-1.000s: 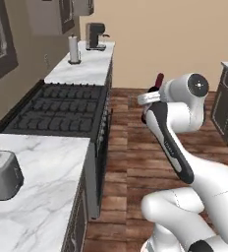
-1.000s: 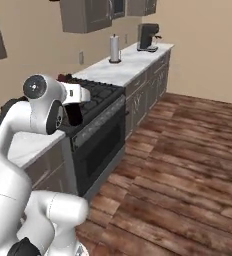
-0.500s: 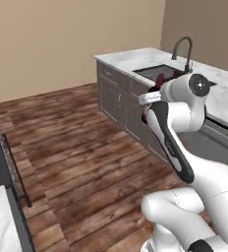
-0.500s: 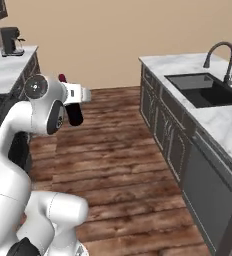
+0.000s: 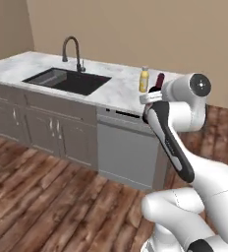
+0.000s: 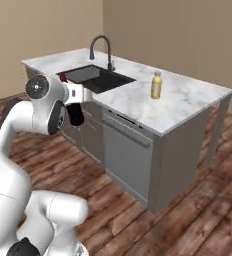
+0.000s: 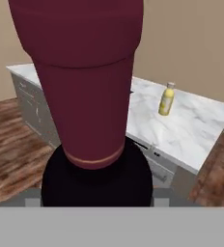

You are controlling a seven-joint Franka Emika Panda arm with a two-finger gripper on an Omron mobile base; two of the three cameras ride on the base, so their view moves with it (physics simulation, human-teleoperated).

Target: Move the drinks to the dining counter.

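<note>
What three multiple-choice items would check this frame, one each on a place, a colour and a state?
1. Where does the yellow juice bottle stand?
A. on the dining counter, right of the sink
B. in the sink
C. on the floor

2. What colour is the bottle in the gripper?
A. clear green
B. dark red-brown
C. white

3. What is the state of the gripper?
A. open and empty
B. shut on the bottle, carried in the air
C. setting the bottle in the sink

Answers: 1 A, it stands upright on the marble beside the basin. 2 B, the hand view shows its maroon neck up close. 3 B, the bottle's top rises above the hand, short of the counter.
</note>
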